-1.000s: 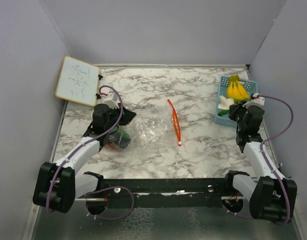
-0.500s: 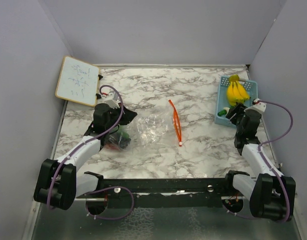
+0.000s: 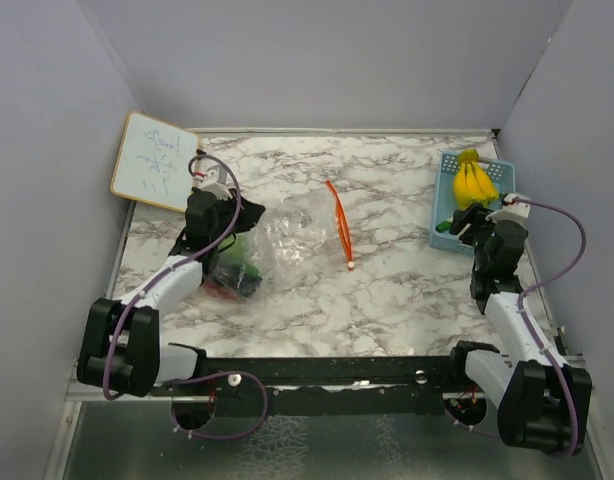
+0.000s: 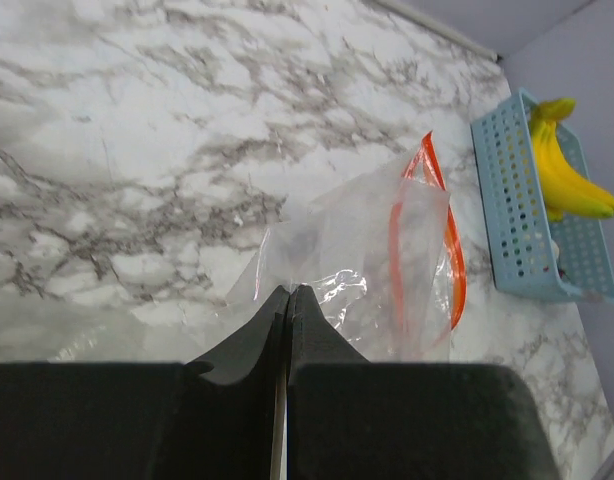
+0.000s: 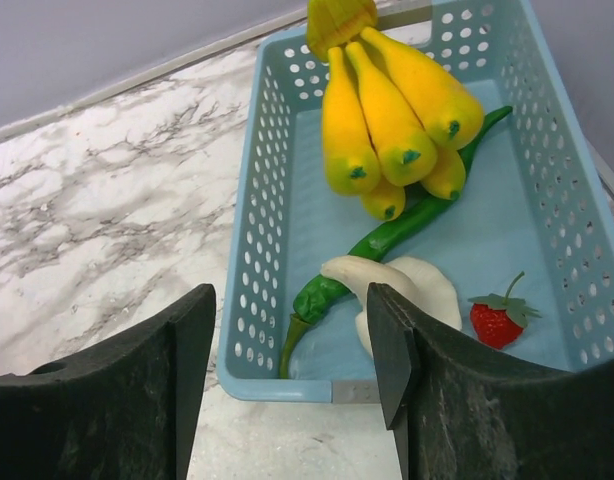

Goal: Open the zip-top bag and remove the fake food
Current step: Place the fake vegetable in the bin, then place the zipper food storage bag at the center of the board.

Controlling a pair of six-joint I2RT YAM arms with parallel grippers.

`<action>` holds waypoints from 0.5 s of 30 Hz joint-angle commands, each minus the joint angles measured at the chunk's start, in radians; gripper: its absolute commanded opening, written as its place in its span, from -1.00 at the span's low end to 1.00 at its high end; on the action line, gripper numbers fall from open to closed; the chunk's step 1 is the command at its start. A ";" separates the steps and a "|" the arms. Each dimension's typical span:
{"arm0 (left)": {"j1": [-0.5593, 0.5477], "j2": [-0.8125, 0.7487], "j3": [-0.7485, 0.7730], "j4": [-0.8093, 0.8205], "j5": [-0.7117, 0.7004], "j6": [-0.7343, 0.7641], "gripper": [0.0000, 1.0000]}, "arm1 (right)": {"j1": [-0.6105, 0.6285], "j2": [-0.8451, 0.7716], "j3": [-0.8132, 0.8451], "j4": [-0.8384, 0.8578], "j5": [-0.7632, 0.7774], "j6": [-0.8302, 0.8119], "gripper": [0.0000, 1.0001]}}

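Observation:
The clear zip-top bag (image 3: 290,233) with an orange zip strip (image 3: 339,225) lies left of the table's middle, its mouth facing right. My left gripper (image 3: 219,208) is shut on the bag's thin plastic (image 4: 387,250), its fingertips (image 4: 289,292) pinched together on a fold. Dark red and green fake food (image 3: 237,275) shows inside the bag by the left arm. My right gripper (image 5: 292,330) stands open over the front part of the light-blue basket (image 5: 249,250). The basket holds a yellow banana bunch (image 5: 387,110), a long green piece (image 5: 387,240), a white piece (image 5: 397,285) and a strawberry (image 5: 497,320).
A small whiteboard (image 3: 154,161) leans at the back left corner. The basket (image 3: 442,205) sits against the right wall. Grey walls close in the marble table (image 3: 387,290) on three sides. A black rail runs along the near edge.
My right gripper has opened and drawn back a little; the white piece it held now lies in the basket. My left gripper has pulled the bag back and left, the orange strip following.

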 commanded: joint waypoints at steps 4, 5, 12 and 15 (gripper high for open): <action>0.113 0.172 0.204 0.094 -0.050 -0.062 -1.00 | 0.001 -0.001 -0.002 0.038 -0.115 -0.029 0.21; 0.126 0.194 0.219 0.101 -0.062 -0.065 -1.00 | 0.002 -0.001 -0.004 0.037 -0.118 -0.029 0.21; 0.214 0.208 0.235 0.040 -0.188 -0.038 -1.00 | 0.012 0.013 0.007 0.039 -0.160 -0.030 0.19; 0.232 0.167 0.194 0.035 -0.260 -0.046 -0.78 | 0.027 0.032 0.010 0.039 -0.166 -0.041 0.17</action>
